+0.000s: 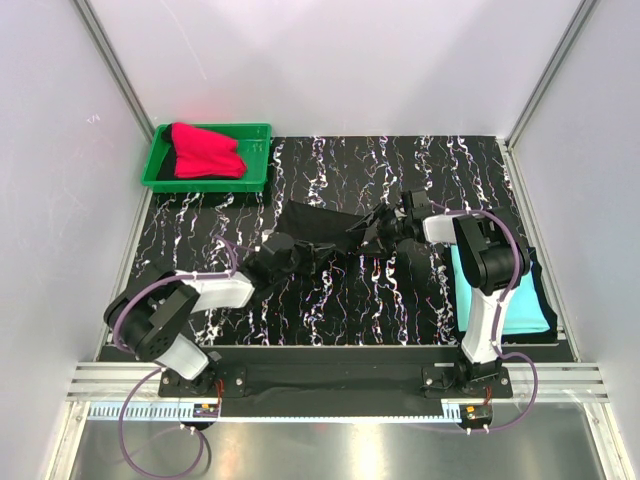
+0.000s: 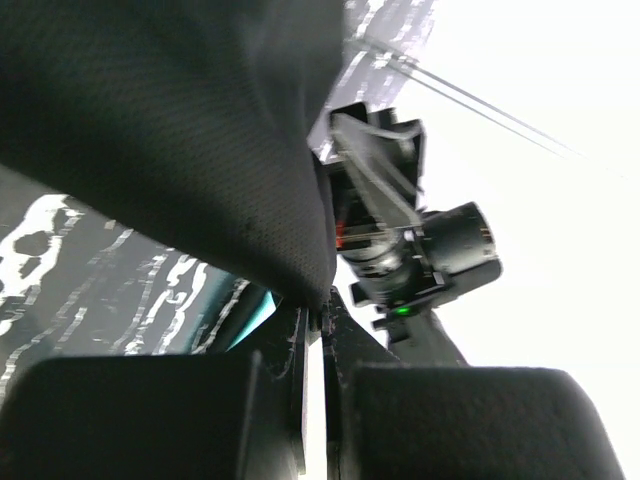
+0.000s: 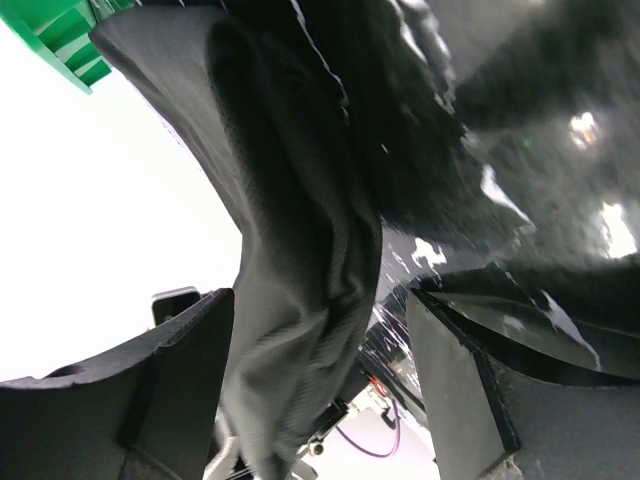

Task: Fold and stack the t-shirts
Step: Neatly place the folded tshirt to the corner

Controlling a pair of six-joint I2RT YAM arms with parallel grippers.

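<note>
Black t-shirt [image 1: 315,222]: above the counter [image 1: 400,300], right of the green tray [image 1: 205,186], draped between both arms.
Left end effector [image 2: 318,310]: pinched tight on one corner.
Right end effector [image 3: 320,330]: jaws wide, fold hanging between them.
Advice: clamp the fold fully before pulling taut.

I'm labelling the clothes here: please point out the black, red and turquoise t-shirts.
black t-shirt [image 1: 318,222]: top external view, its flat middle panel.
red t-shirt [image 1: 205,152]: top external view, centre of the crumpled bundle.
turquoise t-shirt [image 1: 525,312]: top external view, its uncovered right part.
</note>
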